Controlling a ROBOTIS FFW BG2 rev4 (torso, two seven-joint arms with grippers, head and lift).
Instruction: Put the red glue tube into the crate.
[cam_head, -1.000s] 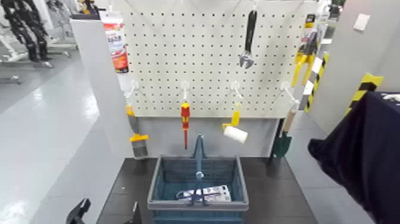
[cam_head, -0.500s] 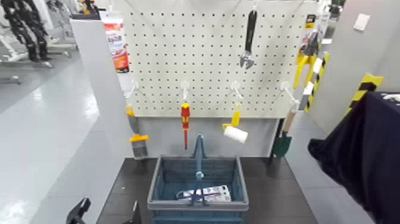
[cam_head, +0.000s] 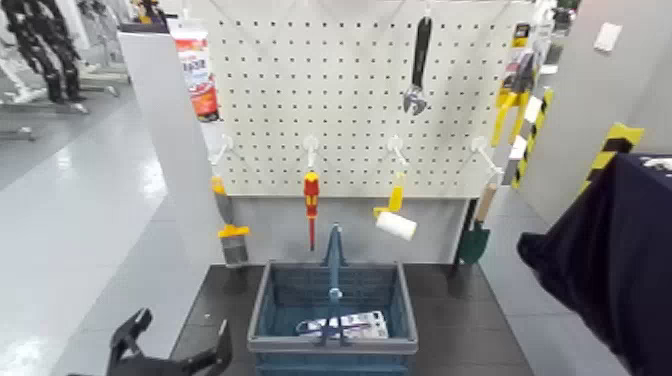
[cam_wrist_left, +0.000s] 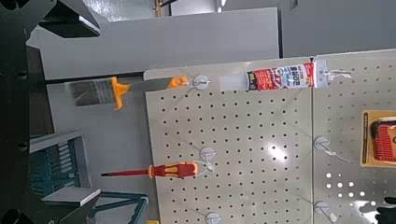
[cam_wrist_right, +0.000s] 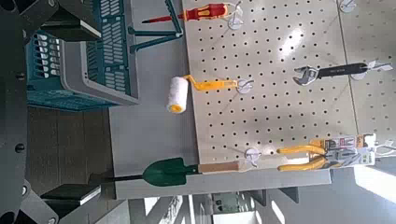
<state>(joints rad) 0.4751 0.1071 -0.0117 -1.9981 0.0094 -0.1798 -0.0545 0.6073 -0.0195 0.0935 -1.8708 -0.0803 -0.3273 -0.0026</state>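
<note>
Red glue tube (cam_head: 194, 72) hangs on pegboard (cam_head: 360, 90); left pincer (cam_head: 170, 350) open beside crate (cam_head: 333, 310).

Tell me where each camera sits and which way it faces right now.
Head: up high, looking forward and down at the pegboard and crate; left gripper shows low, open.
Left wrist: faces the pegboard, showing the red glue tube hanging and a screwdriver.
Right wrist: faces the pegboard and crate; dark frame edges.
All share the screwdriver.

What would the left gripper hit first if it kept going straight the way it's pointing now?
Probably the pegboard. The left gripper, open at the table's near-left edge, faces it, between the red glue tube and screwdriver. Depth is unclear.
</note>
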